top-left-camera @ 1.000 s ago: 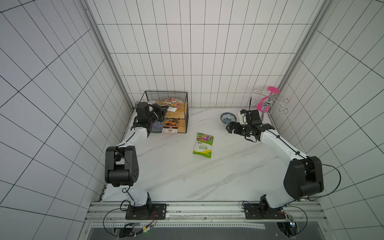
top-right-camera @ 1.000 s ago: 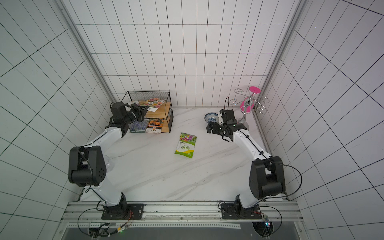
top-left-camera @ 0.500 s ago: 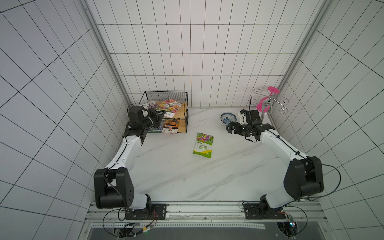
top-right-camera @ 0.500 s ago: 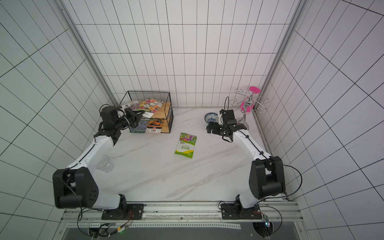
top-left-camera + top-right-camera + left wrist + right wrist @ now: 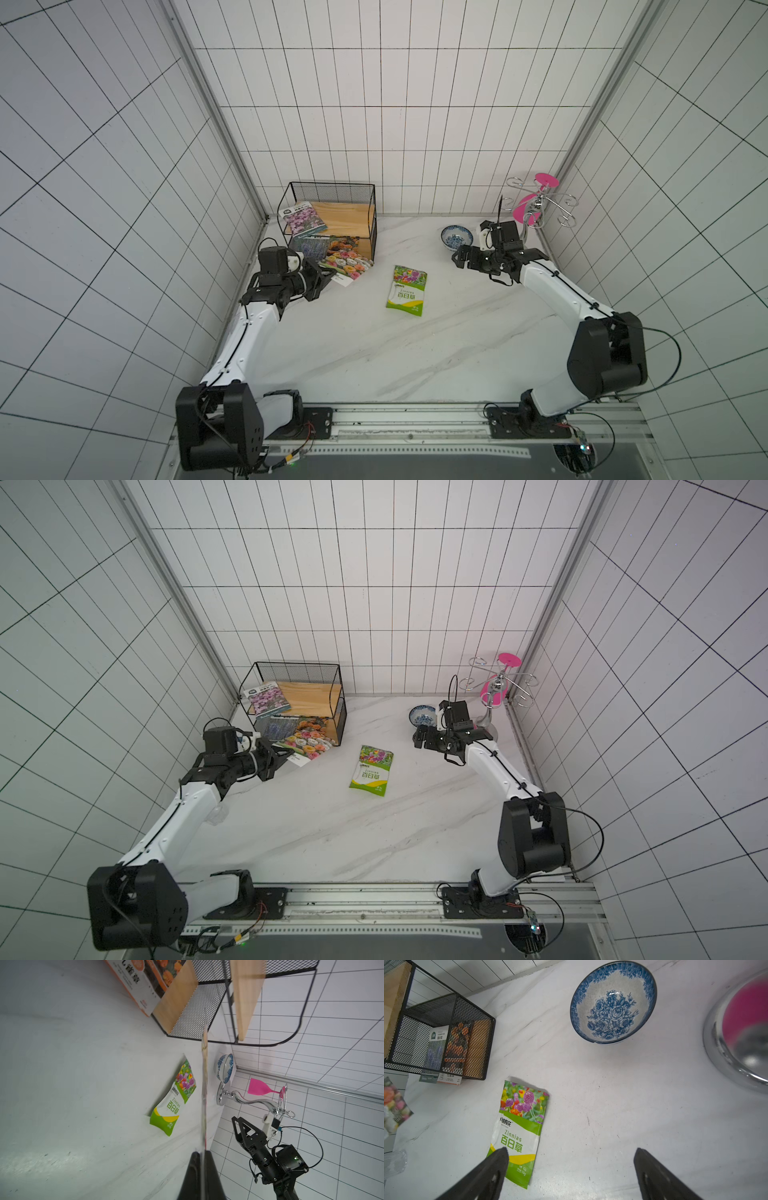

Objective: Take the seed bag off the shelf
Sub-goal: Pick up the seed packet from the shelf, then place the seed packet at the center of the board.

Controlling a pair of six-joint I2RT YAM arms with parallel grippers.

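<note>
now we are pinching the seed bag [image 5: 349,266] at its near end with the left gripper [image 5: 326,277], jaws pressed together on it. its long axis is running away from that gripper toward the shelf [image 5: 332,216], far end just beside the lower tier's front. the right gripper [image 5: 462,259] is hovering farther off, jaws apart.

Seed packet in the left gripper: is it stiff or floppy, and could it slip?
Probably fairly stiff: in the left wrist view the packet runs almost straight out from the shut left gripper. Likely light: edge-on it looks paper-thin. Pinched at one end only, it may pivot or slip.
</note>
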